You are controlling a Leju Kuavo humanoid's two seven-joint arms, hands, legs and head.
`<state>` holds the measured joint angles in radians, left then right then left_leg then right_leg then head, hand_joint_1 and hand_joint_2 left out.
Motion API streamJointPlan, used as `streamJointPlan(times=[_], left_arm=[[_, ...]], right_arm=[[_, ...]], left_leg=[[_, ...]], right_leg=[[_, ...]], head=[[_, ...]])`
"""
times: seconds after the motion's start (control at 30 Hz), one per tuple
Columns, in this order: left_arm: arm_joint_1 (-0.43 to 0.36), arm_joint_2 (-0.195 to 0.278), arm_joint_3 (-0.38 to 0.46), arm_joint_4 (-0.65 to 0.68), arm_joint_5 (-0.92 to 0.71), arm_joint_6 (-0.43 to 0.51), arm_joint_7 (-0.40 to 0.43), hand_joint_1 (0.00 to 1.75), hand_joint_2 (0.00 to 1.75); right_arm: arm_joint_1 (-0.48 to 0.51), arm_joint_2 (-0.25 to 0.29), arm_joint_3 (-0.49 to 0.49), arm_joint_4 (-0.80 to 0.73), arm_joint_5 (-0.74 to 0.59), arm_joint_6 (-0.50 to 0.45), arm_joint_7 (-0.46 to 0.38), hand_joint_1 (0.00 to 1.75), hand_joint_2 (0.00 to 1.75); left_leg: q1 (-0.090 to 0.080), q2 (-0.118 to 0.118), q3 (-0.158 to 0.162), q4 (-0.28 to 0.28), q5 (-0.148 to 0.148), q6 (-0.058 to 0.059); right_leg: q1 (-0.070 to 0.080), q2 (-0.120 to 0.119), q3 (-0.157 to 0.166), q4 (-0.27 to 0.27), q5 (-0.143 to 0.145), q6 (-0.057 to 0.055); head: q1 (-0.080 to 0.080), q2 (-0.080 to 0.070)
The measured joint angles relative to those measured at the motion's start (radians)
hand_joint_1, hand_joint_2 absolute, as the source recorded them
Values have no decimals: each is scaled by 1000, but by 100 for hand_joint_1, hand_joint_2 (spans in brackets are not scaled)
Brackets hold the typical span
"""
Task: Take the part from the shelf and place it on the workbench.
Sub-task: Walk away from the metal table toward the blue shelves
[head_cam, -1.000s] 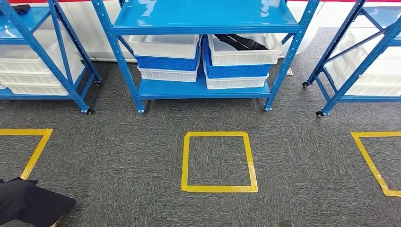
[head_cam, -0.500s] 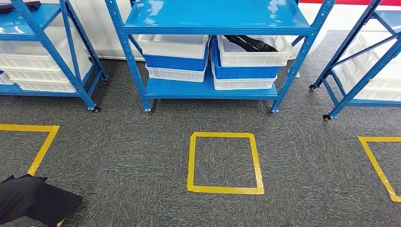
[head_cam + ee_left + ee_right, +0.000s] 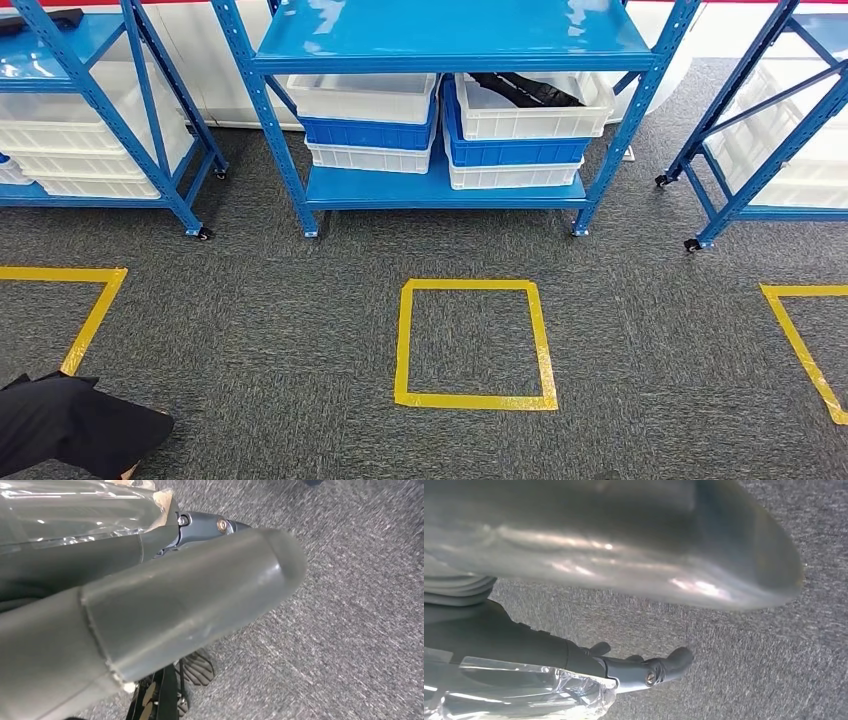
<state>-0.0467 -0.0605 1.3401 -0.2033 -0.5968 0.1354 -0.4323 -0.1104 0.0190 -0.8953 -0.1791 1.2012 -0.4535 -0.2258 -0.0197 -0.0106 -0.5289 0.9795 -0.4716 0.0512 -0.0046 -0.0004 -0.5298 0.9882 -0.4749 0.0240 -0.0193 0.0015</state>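
- Two hands hang over speckled grey carpet (image 3: 300, 330); left hand (image 3: 165, 605) and right hand (image 3: 639, 670) are smooth grey, empty, with fingers loosely extended
- long black part (image 3: 527, 90) lies in ribbed white bin (image 3: 520, 118) on glossy blue metal shelf (image 3: 440, 185)

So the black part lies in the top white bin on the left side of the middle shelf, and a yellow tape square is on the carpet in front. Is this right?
Not quite. In the head view the black part lies in the top white bin on the right side of the middle shelf, not the left. The yellow tape square is on the carpet in front, as you say.
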Motion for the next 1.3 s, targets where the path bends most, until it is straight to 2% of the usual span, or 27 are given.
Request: streamJointPlan(times=[0.83, 0.97, 1.03, 1.1, 1.17, 1.23, 1.27, 1.3], left_arm=[[-1, 2, -4, 0, -24, 22, -22, 0, 0], [-1, 7, -15, 1, -41, -32, 19, 0, 0], [-2, 10, -18, 2, -43, -60, 35, 0, 0], [-3, 13, -20, 2, -43, -71, 42, 0, 0], [-4, 14, -21, 2, -41, -74, 47, 0, 0], [-4, 13, -22, 2, -39, -74, 51, 0, 0], [-4, 12, -22, 2, -38, -74, 53, 0, 0], [-4, 12, -22, 2, -37, -75, 54, 0, 0]], right_arm=[[-17, 1, 1, 3, 4, 26, 26, 0, 0], [-18, 4, 6, 3, 12, 31, 48, 0, 0], [-19, 9, 11, 3, 16, 31, 57, 0, 0], [-21, 14, 15, 3, 16, 31, 63, 0, 0], [-21, 16, 18, 3, 17, 33, 68, 0, 0], [-19, 16, 21, 3, 18, 36, 73, 0, 0], [-16, 16, 22, 3, 18, 37, 75, 0, 0], [-12, 16, 23, 3, 18, 37, 78, 0, 0]], left_leg=[[-10, 0, 0, 0, 0, 0], [-10, 0, 0, 1, -1, 0], [-11, 0, -1, 1, -3, 8], [-6, 1, 13, -22, 4, 22], [4, 3, 32, -51, 18, 33], [8, 4, 38, -59, 21, 35], [10, 4, 38, -58, 19, 32], [12, 3, 40, -57, 16, 27]], right_leg=[[-4, 0, -2, 0, 0, 0], [-5, 0, -2, -1, 0, 1], [-11, 0, 1, -7, 2, 5], [-9, 0, 4, -11, 2, 8], [-4, 0, -24, 47, -25, 2], [-9, 1, -94, 183, -77, -2], [-12, 1, -128, 241, -94, 1], [-17, 1, -147, 269, -96, 9]], head=[[0, 0], [0, 0], [0, 0], [0, 0], [2, 0], [4, 0], [4, 0], [4, 0]])
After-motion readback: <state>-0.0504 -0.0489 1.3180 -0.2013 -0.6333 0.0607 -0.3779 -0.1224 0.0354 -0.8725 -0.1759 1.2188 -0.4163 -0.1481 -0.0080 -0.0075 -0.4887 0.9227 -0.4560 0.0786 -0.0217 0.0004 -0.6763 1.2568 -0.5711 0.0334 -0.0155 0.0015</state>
